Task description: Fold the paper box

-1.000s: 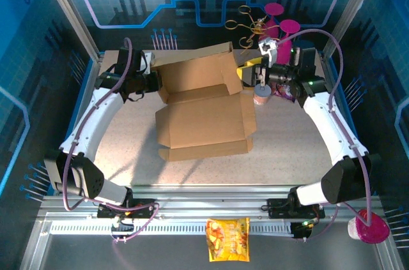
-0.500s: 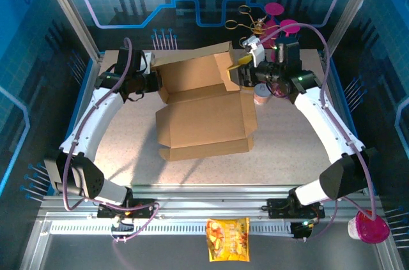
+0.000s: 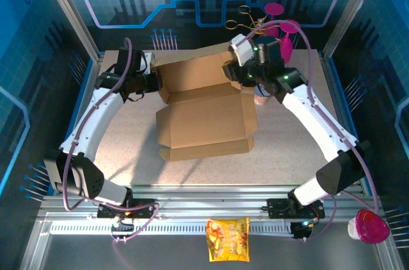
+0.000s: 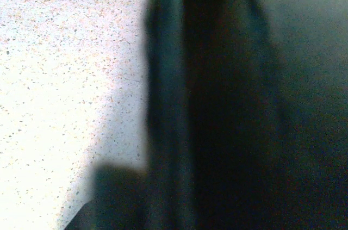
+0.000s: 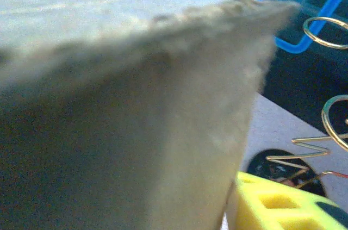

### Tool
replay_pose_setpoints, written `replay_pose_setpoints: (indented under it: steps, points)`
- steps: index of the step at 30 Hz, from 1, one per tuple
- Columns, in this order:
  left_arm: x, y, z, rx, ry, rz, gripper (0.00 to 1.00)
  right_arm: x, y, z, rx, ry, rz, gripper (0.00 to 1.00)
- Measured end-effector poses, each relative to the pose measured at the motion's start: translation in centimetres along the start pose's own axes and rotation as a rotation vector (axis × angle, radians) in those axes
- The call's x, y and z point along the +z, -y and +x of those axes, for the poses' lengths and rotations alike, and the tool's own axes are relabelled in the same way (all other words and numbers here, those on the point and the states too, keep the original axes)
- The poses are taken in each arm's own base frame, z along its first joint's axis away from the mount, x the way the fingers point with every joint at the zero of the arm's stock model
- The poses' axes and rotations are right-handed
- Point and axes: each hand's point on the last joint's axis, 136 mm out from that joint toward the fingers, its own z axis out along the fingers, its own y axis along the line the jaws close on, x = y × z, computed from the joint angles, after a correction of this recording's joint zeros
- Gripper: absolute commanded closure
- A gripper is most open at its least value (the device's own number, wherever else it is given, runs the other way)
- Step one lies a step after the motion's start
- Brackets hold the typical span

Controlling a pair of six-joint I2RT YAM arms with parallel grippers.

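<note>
Watching from the near side, quick notes. Between the two hands sits the paper box (image 3: 204, 123), half formed. Its shallow tray part is held up above the table (image 3: 294, 155), on the near side of both hands. A big back panel (image 3: 192, 72) tilts up on the far side.

The long axis of that panel runs straight from one hand to the other.

At the panel's left end is the left gripper (image 3: 155, 83), fingers pinched down narrow. It looks clamped on the cardboard edge, but its wrist view is a dark blur, so the grip is a judgement from above.

At the panel's upper right corner is the right gripper (image 3: 231, 73), with the box lying to its left and toward the near side. The right arm is plainly the nearer one for that corner. Its wrist camera has the corner flap (image 5: 136, 132) right up against the lens, with a fuzzy edge. I cannot tell how wide its fingers stand or whether they hold anything.

Box look: plain brown corrugated, unprinted, creases visible, low side walls on the tray part.

My guess is the next move turns on the right hand working that corner inward, toward the left hand.
</note>
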Motion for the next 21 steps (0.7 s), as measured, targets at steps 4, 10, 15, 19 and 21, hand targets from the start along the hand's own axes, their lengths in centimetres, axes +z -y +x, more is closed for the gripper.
replay_pose_setpoints:
  steps: [4, 10, 15, 19, 21]
  points:
    - [0.0, -0.4, 0.2, -0.008, -0.007, -0.016, 1.00, 1.2, 0.5, 0.3, -0.030, -0.039, 0.124, 0.80]
    - [0.1, -0.4, 0.4, -0.035, -0.008, -0.042, 1.00, 1.4, 1.4, -1.0, -0.064, -0.055, 0.309, 1.00]
    - [0.2, -0.2, 1.0, -0.071, -0.008, -0.097, 1.00, 1.6, 1.6, -1.0, -0.092, -0.102, 0.450, 1.00]
    - [0.4, -0.3, 1.3, -0.126, -0.015, -0.136, 1.00, 1.8, 1.8, -1.3, -0.071, -0.138, 0.552, 1.00]
    - [0.6, -0.2, 1.3, -0.143, -0.021, -0.143, 1.00, 1.9, 1.9, -1.2, -0.057, -0.152, 0.593, 1.00]
